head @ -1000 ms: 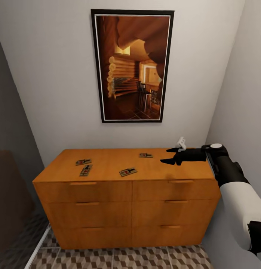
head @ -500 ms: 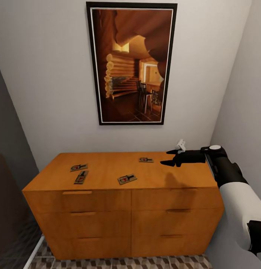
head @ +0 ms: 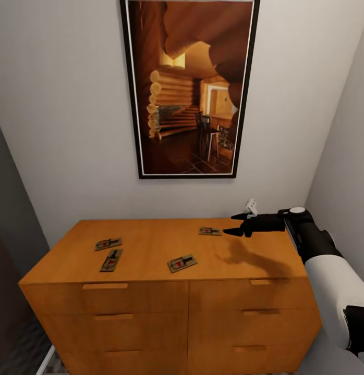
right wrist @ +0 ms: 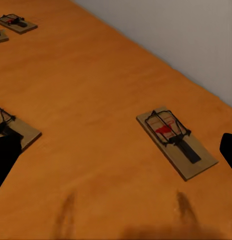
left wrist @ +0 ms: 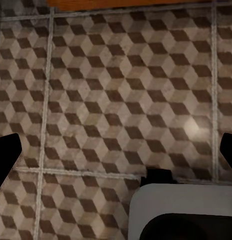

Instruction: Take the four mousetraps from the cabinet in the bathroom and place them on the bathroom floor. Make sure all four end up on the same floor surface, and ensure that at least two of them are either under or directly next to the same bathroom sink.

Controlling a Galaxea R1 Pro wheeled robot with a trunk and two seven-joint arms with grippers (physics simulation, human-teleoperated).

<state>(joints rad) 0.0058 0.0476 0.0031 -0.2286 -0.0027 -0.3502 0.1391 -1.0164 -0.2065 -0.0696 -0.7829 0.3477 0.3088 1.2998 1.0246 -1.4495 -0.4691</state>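
The right claw [head: 235, 224] is hanging over the cabinet [head: 150, 250] top in the head view, jaws apart and holding nothing, its tips just beside the nearest trap [head: 210, 231]; compared with a second ago the whole picture is shifting, the cabinet growing larger and the floor dropping out of sight, so the robot is closing in and the first pickup is looking near. Three more traps are lying flat on the top: one in the middle [head: 182, 263] and a pair [head: 108, 243] [head: 111, 260] near the far left end. In the left wrist view the left claw [left wrist: 116, 150] is pointing down at the cube-patterned floor [left wrist: 116, 100], fingers wide apart and empty. In the right wrist view the nearest trap [right wrist: 175, 142] is showing as a tan wooden slab with a dark wire bar and a red spot, lying between the parted fingertips
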